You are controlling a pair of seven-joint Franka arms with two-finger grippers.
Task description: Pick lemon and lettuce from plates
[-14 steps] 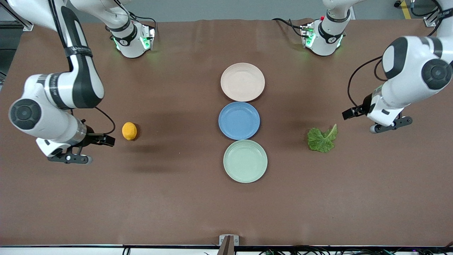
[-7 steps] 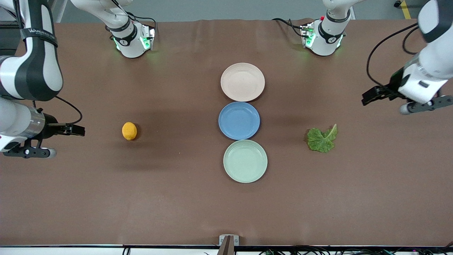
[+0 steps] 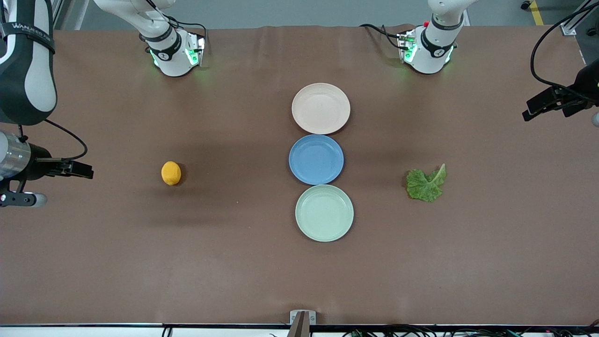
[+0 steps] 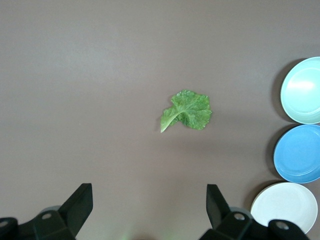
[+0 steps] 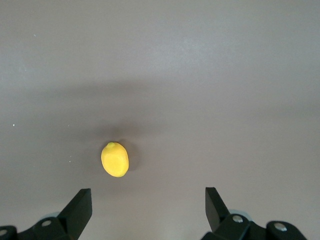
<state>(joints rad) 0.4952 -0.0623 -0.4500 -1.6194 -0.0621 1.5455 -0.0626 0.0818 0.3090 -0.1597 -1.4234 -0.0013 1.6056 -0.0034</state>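
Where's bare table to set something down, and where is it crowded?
Bare brown table lies between the lemon and the blue plate, between that plate and the lettuce, and nearer the front camera than the green plate. The touching plate column, up to the pink plate, is crowded.

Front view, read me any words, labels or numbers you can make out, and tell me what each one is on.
"WANDERS A…", roughly, white letters on a black band around the right arm; the last letters are unclear.
Small round marks on both arm bases: too small to read.
Nothing on the plates, lemon or lettuce.
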